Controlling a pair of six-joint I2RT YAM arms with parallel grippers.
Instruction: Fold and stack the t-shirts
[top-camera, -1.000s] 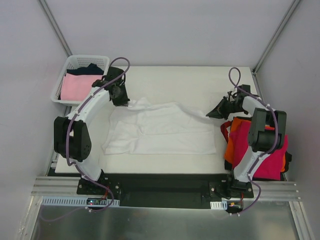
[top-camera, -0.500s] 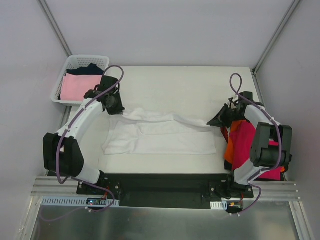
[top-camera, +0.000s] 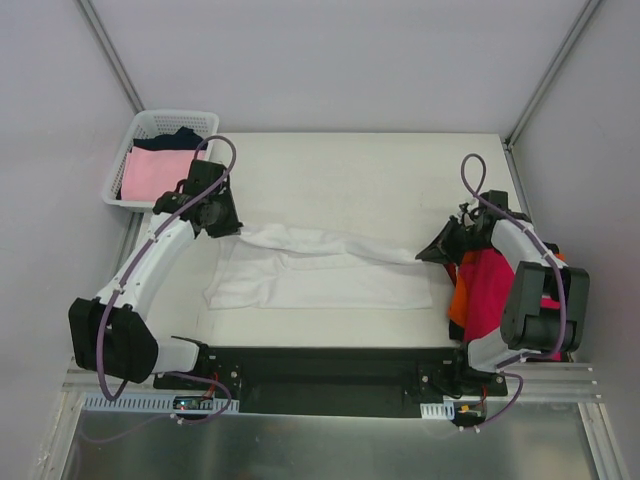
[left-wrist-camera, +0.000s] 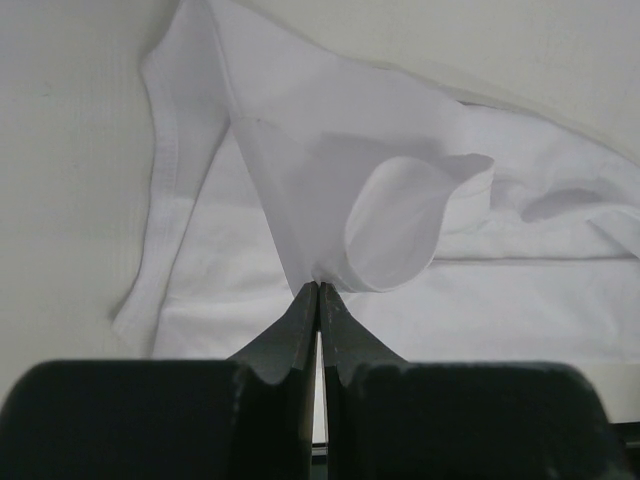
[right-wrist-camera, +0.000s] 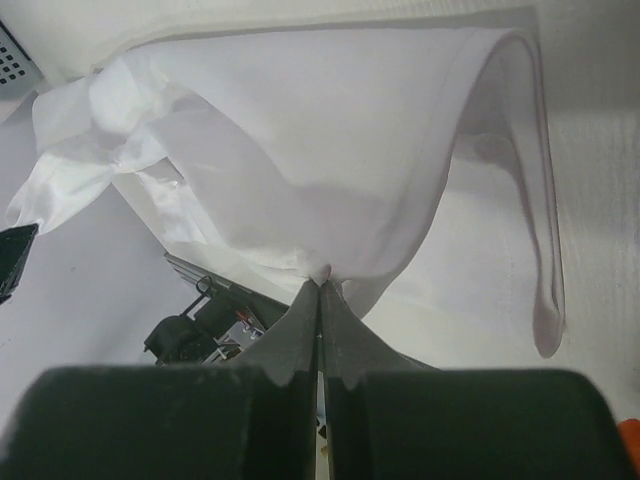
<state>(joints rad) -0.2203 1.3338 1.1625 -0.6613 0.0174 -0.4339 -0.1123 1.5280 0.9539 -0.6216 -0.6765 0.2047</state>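
Observation:
A white t-shirt (top-camera: 320, 275) lies spread across the middle of the table, its far edge lifted and folded toward the near side. My left gripper (top-camera: 232, 228) is shut on the shirt's left far corner (left-wrist-camera: 330, 200), the cloth curling over its tips (left-wrist-camera: 319, 288). At the right end my right gripper (top-camera: 428, 251) is shut on the other far corner (right-wrist-camera: 300, 170), pinched at its tips (right-wrist-camera: 320, 282). A stack of magenta-red (top-camera: 495, 285) and orange (top-camera: 458, 300) t-shirts lies at the table's right edge, under the right arm.
A white lattice basket (top-camera: 152, 125) stands at the far left corner, holding a pale pink shirt (top-camera: 155, 172) and a navy one (top-camera: 182, 138). The table (top-camera: 360, 170) has bare surface behind the white shirt. Walls close in on both sides.
Both grippers have drawn the shirt's far edge toward the near side, narrowing the spread cloth. The left arm has swung out leftward; the right gripper has come nearer.

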